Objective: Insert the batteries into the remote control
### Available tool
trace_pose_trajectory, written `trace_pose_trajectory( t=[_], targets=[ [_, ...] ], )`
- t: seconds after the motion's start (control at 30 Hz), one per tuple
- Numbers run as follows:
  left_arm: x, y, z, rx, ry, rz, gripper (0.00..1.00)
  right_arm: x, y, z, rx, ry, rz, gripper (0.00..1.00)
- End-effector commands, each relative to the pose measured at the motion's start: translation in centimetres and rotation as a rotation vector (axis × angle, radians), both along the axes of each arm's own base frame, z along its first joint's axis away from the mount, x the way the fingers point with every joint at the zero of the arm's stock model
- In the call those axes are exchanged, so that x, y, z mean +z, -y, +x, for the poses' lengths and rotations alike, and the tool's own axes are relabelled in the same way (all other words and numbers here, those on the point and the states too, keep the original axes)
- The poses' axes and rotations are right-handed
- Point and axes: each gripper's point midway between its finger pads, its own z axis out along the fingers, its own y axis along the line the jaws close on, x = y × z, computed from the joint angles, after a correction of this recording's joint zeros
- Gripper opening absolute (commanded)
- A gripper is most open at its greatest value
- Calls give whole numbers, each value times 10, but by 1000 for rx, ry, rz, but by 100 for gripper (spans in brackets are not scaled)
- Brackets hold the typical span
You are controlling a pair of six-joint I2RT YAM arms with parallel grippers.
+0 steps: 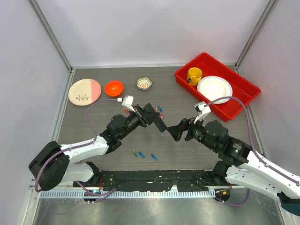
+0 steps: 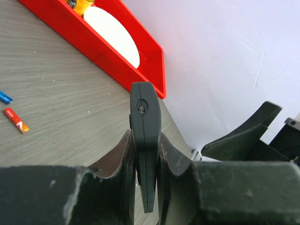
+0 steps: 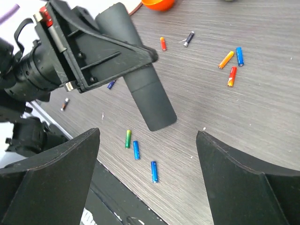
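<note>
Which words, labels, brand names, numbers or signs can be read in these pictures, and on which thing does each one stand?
No text can be read in any of the views.
Batteries: coloured wrappers, any print too small to read.
Remote control: plain black, no lettering shows.
Pink and cream plate: a few small dark marks, too small to tell whether they are writing.

The raised remote control (image 3: 150, 101) stands before your right end effector (image 3: 147, 133); batteries (image 3: 136, 150) litter the tabletop (image 3: 211, 108) beneath and beyond.
</note>
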Motion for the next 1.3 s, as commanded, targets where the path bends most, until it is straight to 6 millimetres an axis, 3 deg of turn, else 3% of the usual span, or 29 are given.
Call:
trace_pose_trajectory(
  t=[0.0, 0.07, 0.1, 0.17, 0.2, 0.23, 0.3, 0.33, 0.5, 1.27],
  targets=[
    [33, -20, 2, 48, 120, -156, 0, 7, -8, 12, -103, -41, 209, 89],
    [30, -25, 2, 53, 109, -198, 0, 3, -17, 10, -82, -80, 247, 89],
    [37, -25, -3, 21, 131, -227, 0, 10, -23, 11, -79, -99, 316, 89],
    [35, -25, -5, 14, 128, -249, 0, 1, -31, 9, -59, -149, 357, 89],
    [40, -27, -6, 18, 144, -272, 0, 15, -36, 10, -49, -159, 457, 89],
    [40, -28, -7, 19, 146, -280, 0, 3, -39, 10, -52, -196, 478, 89],
    [43, -29, -8, 19, 157, -298, 0, 11, -43, 12, -17, -202, 573, 88],
    [44, -29, -8, 18, 158, -301, 0, 2, -44, 12, -23, -241, 593, 87],
    [46, -29, -11, 5, 169, -301, 0, -8, -51, 20, 12, -285, 608, 82],
    [41, -27, -13, -8, 173, -260, 0, -6, -62, 39, 28, -265, 623, 71]
  ],
)
